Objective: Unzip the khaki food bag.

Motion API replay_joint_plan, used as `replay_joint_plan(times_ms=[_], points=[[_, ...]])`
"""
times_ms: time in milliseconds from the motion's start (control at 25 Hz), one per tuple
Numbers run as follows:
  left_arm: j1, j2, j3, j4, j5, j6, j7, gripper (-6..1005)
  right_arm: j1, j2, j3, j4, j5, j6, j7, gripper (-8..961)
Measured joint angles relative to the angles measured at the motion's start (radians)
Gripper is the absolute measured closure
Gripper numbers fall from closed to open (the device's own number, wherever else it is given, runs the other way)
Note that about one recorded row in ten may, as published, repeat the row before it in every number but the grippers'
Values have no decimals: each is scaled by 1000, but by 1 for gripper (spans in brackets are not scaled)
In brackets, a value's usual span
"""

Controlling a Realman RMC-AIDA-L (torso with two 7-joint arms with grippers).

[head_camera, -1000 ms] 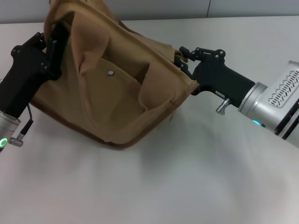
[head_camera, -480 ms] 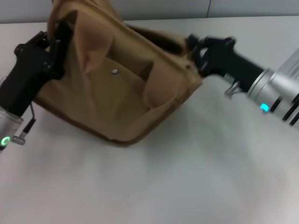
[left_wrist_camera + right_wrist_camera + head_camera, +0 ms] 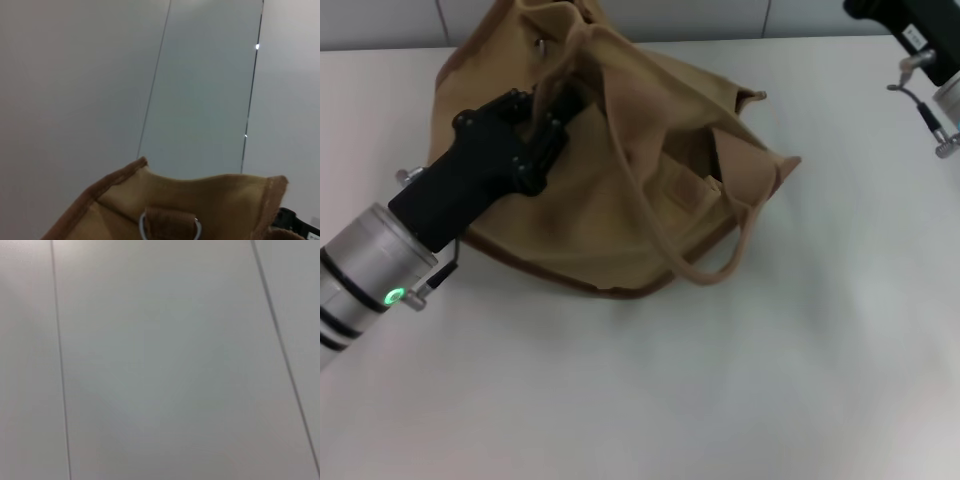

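Note:
The khaki food bag [image 3: 650,180] lies slumped on the white table, with one strap handle [image 3: 720,270] looped toward the front. Its top gapes on the right side and shows the inside. I cannot make out the zipper pull. My left gripper [image 3: 558,100] rests on the bag's upper left part, shut on a fold of its canvas by the other strap. The left wrist view shows the bag's piped edge [image 3: 200,200] and a metal ring [image 3: 170,225] close up. My right gripper [image 3: 905,25] is far off at the back right, apart from the bag and partly out of view.
The white table [image 3: 720,400] stretches in front of and to the right of the bag. A grey panelled wall [image 3: 670,18] runs along the table's back edge. The right wrist view shows only that wall [image 3: 160,360].
My right gripper has left the bag's right corner and drawn back to the far right. The bag has shifted to the right. My left arm has swung rightward over it.

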Motion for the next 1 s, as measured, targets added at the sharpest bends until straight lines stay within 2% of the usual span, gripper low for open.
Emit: replay_joint_plan(times_ms=[280, 400, 440, 480, 640, 680, 720, 800, 880, 920, 1000], points=[[72, 1, -128, 12, -2, 6, -11, 664, -44, 1, 7, 5, 2, -18, 7, 749], [141, 8, -208, 46, -2, 6, -11, 542, -85, -1, -4, -5, -7, -54, 31, 678], [141, 8, -208, 46, -2, 6, -11, 501, -85, -1, -4, -5, -7, -54, 31, 654], [199, 9, -230, 96, 0, 7, -11, 461, -101, -4, -19, -15, -18, -72, 49, 630], [229, 11, -231, 122, 4, 2, -8, 359, -122, -8, -62, -23, -22, -100, 61, 395], [229, 11, -231, 122, 4, 2, -8, 333, -122, -8, -62, -23, -22, -100, 61, 359], [276, 17, -246, 137, 3, 7, 31, 307, -134, -9, -84, -26, -23, -110, 62, 323], [292, 17, -258, 144, 0, 15, 44, 256, -137, -9, -91, -29, -23, -110, 62, 251], [327, 16, -307, 168, -2, 47, 47, 212, -143, -6, -99, -37, -23, -106, 63, 179], [357, 13, -377, 180, -3, 84, 47, 190, -147, -4, -102, -41, -23, -103, 63, 166], [363, 11, -409, 178, -3, 90, 50, 146, -150, -3, -102, -41, -23, -103, 63, 139]])
